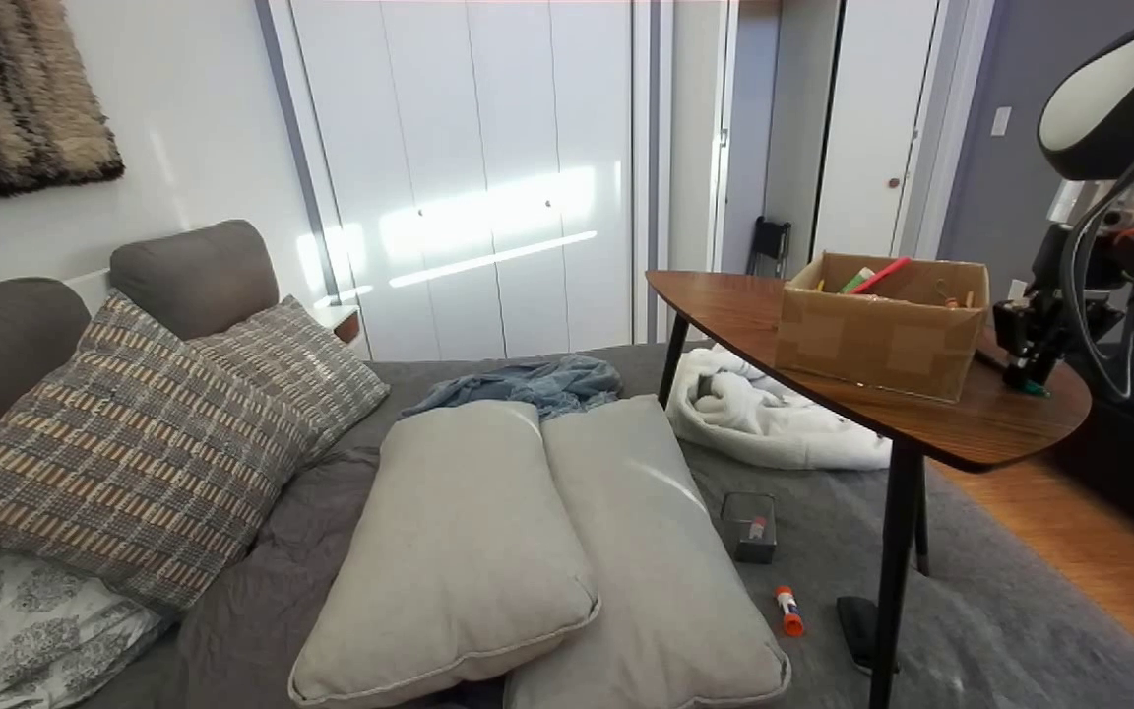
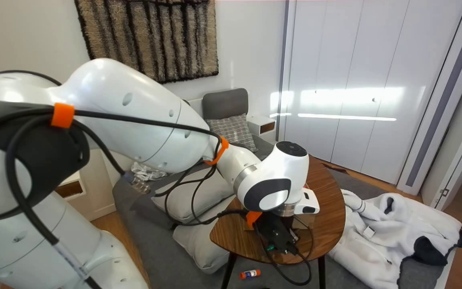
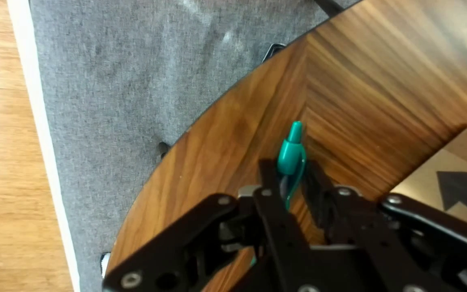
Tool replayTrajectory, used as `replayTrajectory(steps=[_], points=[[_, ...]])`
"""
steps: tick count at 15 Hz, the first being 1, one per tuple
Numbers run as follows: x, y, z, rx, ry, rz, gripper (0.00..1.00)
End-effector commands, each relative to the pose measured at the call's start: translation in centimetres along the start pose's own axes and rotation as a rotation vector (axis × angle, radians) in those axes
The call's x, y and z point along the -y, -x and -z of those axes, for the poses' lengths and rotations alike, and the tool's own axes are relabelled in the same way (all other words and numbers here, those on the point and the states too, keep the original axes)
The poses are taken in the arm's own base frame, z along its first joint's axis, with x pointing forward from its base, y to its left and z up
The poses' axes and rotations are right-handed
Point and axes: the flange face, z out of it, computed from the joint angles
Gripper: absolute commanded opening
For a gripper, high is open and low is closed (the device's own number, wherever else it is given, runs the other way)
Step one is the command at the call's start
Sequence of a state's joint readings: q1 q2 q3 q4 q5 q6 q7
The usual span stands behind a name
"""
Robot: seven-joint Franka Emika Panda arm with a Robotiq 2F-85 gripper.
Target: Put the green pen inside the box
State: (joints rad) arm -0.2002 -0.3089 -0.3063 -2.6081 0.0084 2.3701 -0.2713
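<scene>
The green pen (image 3: 292,156) lies between the two black fingers of my gripper (image 3: 289,165) in the wrist view. A finger sits close against each side of it and the gap is about the pen's width. The pen's clicker end sticks out past the fingertips. In an exterior view the gripper (image 1: 1026,372) points down at the tabletop, and green shows at the fingertips. I cannot tell whether the pen touches the table. The tan cardboard box (image 1: 872,340) stands open-topped beside the gripper; its flap (image 3: 424,184) shows at the wrist view's right. The arm mostly hides the box in an exterior view.
The brown wooden table (image 1: 715,295) has a rounded edge close to the gripper. The box holds a red marker (image 1: 880,276) and other items. Below are a grey bed, a glue stick (image 1: 788,611), pillows (image 1: 459,551) and a white garment (image 2: 395,237).
</scene>
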Motion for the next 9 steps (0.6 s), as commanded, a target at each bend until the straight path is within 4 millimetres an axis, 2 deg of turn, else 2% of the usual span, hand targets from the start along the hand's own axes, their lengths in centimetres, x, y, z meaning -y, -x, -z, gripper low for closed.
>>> replayTrajectory(steps=[1, 4, 9], points=[[-0.6, -0.4, -0.2, -0.002, 0.002, -0.015, 0.01], [-1.0, -0.3, 0.8, -0.005, 0.015, -0.024, 0.04], [-3.0, -0.2, 5.2, -0.047, 0.084, -0.078, 0.04]])
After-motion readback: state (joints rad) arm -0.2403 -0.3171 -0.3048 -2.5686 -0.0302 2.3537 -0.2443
